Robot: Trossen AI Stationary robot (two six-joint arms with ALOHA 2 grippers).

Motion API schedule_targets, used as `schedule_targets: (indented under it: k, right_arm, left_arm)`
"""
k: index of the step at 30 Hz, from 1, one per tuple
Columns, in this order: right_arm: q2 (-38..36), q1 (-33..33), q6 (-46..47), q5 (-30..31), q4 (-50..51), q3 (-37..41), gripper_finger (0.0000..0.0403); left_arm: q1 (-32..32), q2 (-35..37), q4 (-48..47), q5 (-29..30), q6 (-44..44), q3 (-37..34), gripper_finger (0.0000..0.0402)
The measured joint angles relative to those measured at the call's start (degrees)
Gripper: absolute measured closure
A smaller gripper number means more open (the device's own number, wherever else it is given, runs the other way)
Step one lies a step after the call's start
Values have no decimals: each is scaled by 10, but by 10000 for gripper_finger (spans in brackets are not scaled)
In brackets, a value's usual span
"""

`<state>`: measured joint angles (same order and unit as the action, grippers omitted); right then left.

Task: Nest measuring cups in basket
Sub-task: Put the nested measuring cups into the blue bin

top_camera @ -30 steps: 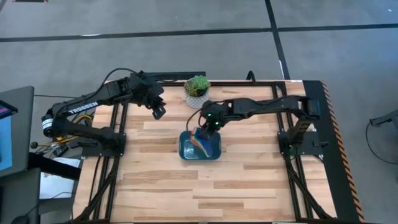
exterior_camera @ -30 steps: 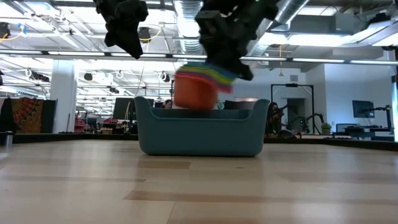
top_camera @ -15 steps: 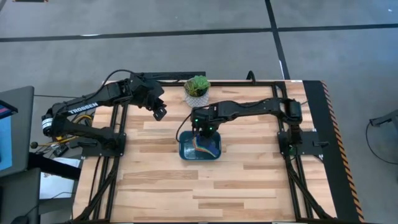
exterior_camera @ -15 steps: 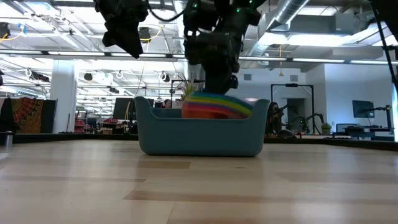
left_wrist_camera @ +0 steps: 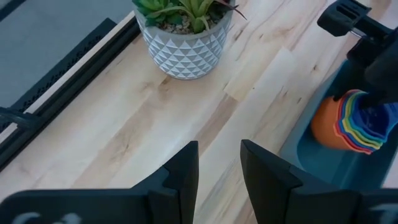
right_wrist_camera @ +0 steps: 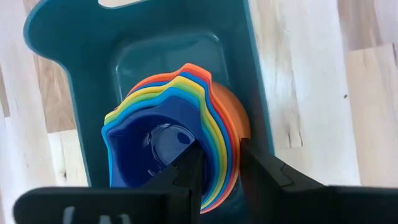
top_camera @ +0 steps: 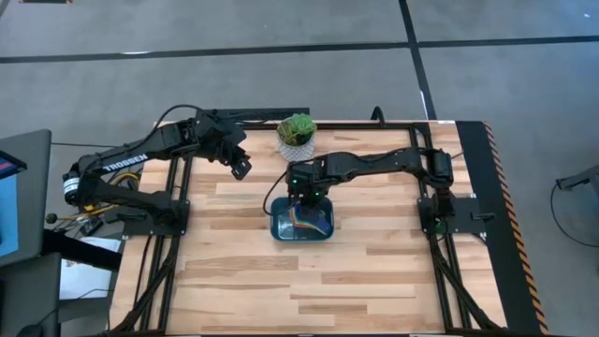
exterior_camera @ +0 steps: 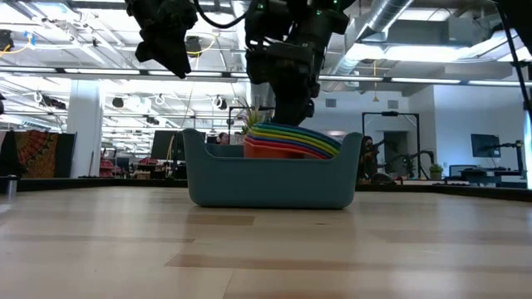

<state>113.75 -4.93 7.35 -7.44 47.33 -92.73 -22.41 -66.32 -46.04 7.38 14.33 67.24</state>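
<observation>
High view: right gripper (top_camera: 306,199) was down over the basket (top_camera: 301,223), which sat mid-worktop (top_camera: 243,271). The measuring cups (top_camera: 301,219) showed as a striped stack inside the basket, right under the right fingers. Left gripper (top_camera: 240,168) hung above the worktop well apart from the basket, near the white pot with a green plant (top_camera: 297,134). Finger state not readable for either from this view.

Low view: basket (exterior_camera: 270,178) stood flat on the worktop (exterior_camera: 266,249). Nested cups (exterior_camera: 293,141) sat tilted in it, rims fanned in red, orange, yellow, green and blue above the basket wall. Right gripper (exterior_camera: 287,104) came down from above onto the stack. Left gripper (exterior_camera: 170,41) was raised, off to the side of the basket, holding nothing.

Left wrist view: left fingers (left_wrist_camera: 180,171) stood apart with a narrow gap, nothing between them, bare worktop (left_wrist_camera: 124,124) beyond. Plant pot (left_wrist_camera: 184,43) lay ahead of the fingers. Basket (left_wrist_camera: 308,146) and cup stack (left_wrist_camera: 348,121) were off to one side of them, with the right arm over the stack.

Right wrist view: right fingers (right_wrist_camera: 189,168) pinched the rims of the nested cups (right_wrist_camera: 168,140), one finger inside the innermost blue cup, the other outside against the orange one. Stack sat tilted within the basket (right_wrist_camera: 140,37), openings up, orange outer cup toward the basket's long wall
</observation>
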Motion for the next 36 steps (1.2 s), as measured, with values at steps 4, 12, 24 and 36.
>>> schedule_targets:
  k: [4,12,24,36]
  right_arm:
    - [0,2,-4,0,-4,0,292]
    - [0,-1,-4,0,-32,19,292]
    - [0,-4,5,30,-37,21,290]
    - [0,0,17,29,-29,20,253]
  left_arm:
    - [0,0,0,1,1,0,294]
    - [0,0,0,3,1,0,294]
    - [0,0,0,5,-1,0,294]
    - [0,0,0,6,-12,0,294]
